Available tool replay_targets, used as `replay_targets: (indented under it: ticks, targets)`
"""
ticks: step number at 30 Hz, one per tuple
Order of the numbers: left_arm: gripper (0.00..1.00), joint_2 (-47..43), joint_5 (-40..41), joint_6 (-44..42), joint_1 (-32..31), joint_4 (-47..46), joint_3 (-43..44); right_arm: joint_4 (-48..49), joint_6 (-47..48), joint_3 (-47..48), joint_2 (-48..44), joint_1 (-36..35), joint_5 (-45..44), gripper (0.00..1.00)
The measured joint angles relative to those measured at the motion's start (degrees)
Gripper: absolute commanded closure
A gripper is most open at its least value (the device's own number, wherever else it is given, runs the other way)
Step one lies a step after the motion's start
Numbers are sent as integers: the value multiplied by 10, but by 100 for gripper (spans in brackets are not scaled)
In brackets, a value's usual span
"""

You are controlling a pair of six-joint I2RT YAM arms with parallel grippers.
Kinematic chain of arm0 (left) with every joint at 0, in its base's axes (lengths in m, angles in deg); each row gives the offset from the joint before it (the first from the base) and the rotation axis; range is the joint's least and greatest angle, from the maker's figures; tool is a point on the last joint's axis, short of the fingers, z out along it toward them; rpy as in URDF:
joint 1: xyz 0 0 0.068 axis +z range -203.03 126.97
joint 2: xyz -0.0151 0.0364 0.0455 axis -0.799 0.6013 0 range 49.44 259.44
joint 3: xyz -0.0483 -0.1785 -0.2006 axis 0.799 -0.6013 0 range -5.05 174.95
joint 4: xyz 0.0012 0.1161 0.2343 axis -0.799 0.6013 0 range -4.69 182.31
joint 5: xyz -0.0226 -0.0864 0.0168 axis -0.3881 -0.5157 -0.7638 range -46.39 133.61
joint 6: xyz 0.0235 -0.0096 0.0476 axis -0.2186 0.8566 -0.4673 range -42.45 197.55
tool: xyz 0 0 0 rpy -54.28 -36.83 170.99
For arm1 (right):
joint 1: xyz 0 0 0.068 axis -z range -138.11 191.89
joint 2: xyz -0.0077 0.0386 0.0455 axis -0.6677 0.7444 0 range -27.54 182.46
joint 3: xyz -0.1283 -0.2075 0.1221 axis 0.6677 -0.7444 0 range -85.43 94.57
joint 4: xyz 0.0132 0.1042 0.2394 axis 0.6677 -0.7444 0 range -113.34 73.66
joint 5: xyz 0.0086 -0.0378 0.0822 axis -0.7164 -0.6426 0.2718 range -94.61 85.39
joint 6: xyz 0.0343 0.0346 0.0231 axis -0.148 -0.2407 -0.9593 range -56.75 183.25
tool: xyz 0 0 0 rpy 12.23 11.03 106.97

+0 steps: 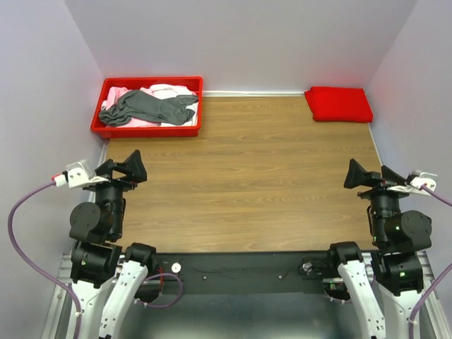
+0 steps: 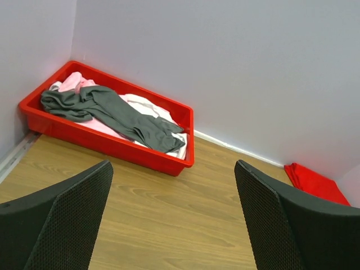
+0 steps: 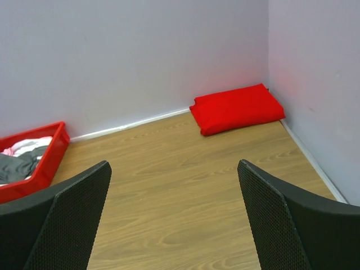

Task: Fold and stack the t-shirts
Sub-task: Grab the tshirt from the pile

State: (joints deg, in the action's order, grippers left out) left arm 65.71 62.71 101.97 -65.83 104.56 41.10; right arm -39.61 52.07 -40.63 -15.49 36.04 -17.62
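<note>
A dark grey t-shirt [image 1: 150, 106] lies crumpled on top of pale pink [image 1: 116, 94] and white [image 1: 168, 90] shirts in a red plastic bin [image 1: 147, 131] at the back left. It also shows in the left wrist view [image 2: 121, 115]. A bright red t-shirt [image 1: 338, 104] lies folded at the back right corner, seen too in the right wrist view [image 3: 237, 108]. My left gripper [image 1: 132, 167] is open and empty at the near left. My right gripper [image 1: 355, 174] is open and empty at the near right. Both are far from the shirts.
The wooden table [image 1: 247, 176] is walled on the left, back and right. The black base rail [image 1: 240, 268] of the arms runs along the near edge.
</note>
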Motion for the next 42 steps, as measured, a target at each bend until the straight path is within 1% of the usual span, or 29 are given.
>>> replay_targets:
  ticks: [5,9,15,18,19,20,21,24,26,28,31,33,38,41,42]
  targets:
    - [6,32,-18,6,0,-15,-2,3,-23,-17,-6,-1,25,0]
    - [6,93,-42,14,0,-37,-2,3,-52,-42,-6,-1,53,0]
    - [6,245,-89,30,0,-66,6,2,-85,-71,-5,-4,79,0]
    - [8,345,-103,33,1,-82,33,3,-94,-73,-3,-8,86,0]
    - [9,395,-109,33,2,-86,58,6,-97,-75,-3,-10,91,0]
    - [9,422,-112,33,3,-91,76,7,-99,-78,-3,-11,93,0]
    - [12,480,-116,33,6,-107,106,7,-102,-83,-1,-14,97,0]
    - [16,562,-123,39,16,-129,149,6,-106,-90,6,-17,101,0]
    - [17,618,-123,42,29,-137,183,6,-109,-92,11,-20,101,0]
    - [19,695,-123,45,49,-142,251,7,-111,-92,13,-24,102,0]
    - [20,791,-122,50,73,-151,330,7,-114,-93,15,-28,102,0]
    - [24,846,-122,54,85,-136,377,7,-116,-95,18,-28,102,0]
    - [25,1031,-124,62,103,-78,566,7,-120,-101,22,-32,101,0]
    - [27,1098,-119,66,109,-48,619,7,-120,-103,26,-35,101,0]
    - [29,1113,-118,67,110,-40,629,7,-120,-103,27,-35,101,0]
